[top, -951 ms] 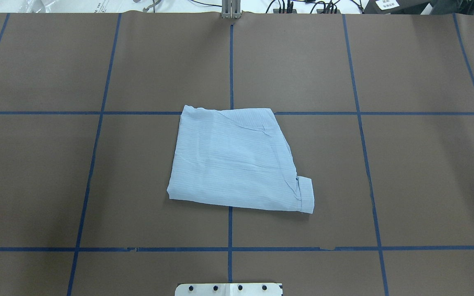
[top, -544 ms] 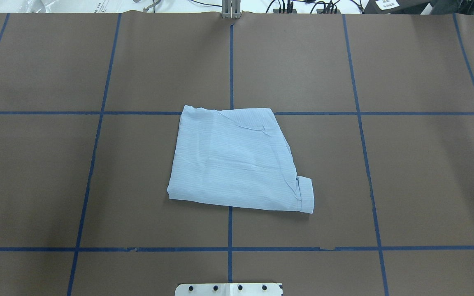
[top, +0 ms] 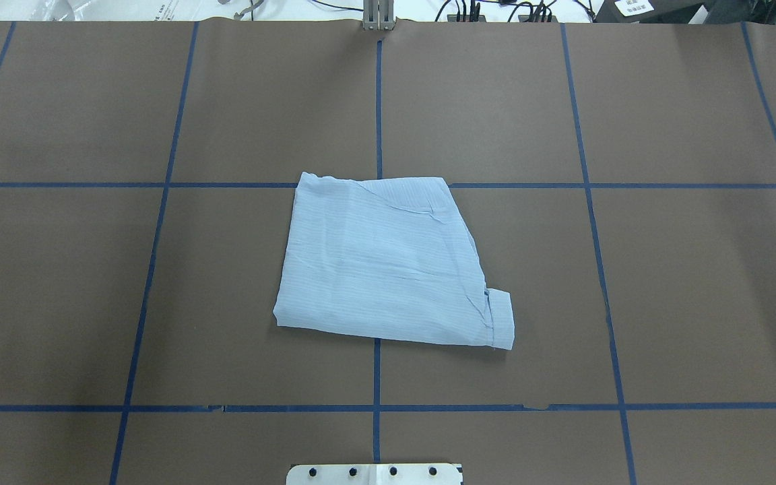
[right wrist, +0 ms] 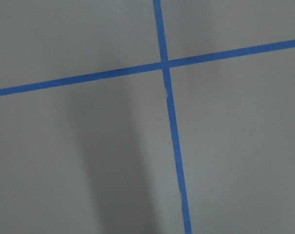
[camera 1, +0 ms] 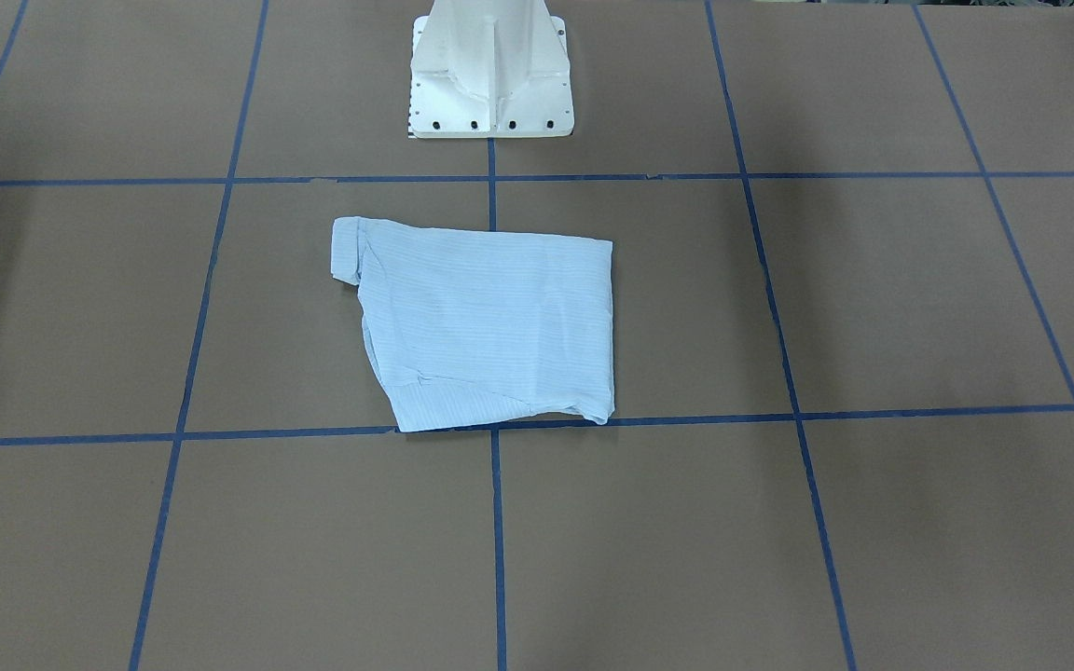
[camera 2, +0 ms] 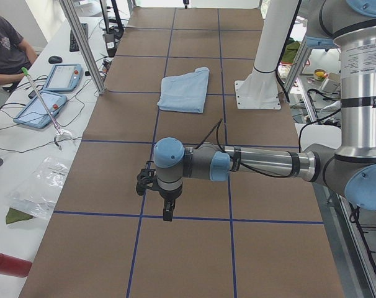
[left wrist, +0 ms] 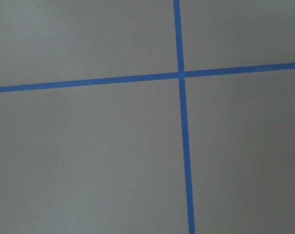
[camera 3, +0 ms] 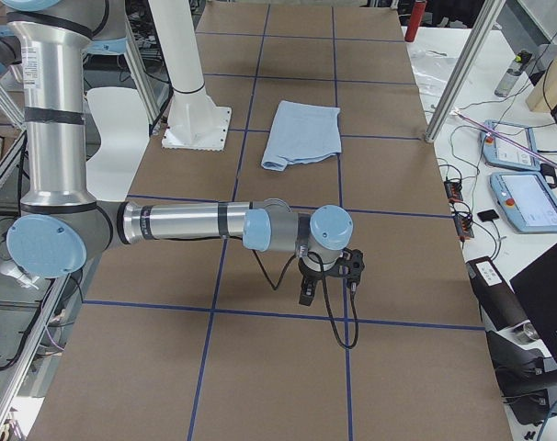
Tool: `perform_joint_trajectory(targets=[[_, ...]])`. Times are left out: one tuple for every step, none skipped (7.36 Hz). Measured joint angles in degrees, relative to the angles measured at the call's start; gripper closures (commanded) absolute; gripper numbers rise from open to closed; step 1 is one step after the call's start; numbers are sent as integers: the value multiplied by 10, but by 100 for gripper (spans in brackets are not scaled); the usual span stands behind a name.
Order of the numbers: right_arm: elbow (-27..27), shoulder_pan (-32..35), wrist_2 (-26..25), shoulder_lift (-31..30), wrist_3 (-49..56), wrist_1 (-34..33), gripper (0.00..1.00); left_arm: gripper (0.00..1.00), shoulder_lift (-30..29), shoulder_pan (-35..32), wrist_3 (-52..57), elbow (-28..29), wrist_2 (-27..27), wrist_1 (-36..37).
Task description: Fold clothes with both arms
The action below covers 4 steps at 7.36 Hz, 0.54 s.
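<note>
1. Shirt (top: 388,263): folded into a rough rectangle, flat at the middle of the brown table (top: 664,269), across the centre tape line (top: 378,101), a small flap jutting from one near corner.
2. Left gripper (camera 2: 167,210): pointing down over the table's left end, well apart from the shirt; empty, whether open or closed impossible to tell.
3. Right gripper (camera 3: 306,292): likewise at the right end; empty, whether open or closed impossible to tell.
</note>
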<state>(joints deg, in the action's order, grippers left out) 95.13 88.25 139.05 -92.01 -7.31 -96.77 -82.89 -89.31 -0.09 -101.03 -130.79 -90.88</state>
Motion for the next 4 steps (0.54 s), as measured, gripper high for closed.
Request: perform_joint_trajectory(targets=[[-1,3,0,0,5,1,0,0,0,-1,0,0,0,0],[-2,4,0,2,7,1,0,0,0,-2,0,0,0,0],[-2,5,0,2,6,1,0,0,0,-2,0,0,0,-1],[-2,7,0,2,4,1,0,0,-1,-3,0,-1,0,-1]])
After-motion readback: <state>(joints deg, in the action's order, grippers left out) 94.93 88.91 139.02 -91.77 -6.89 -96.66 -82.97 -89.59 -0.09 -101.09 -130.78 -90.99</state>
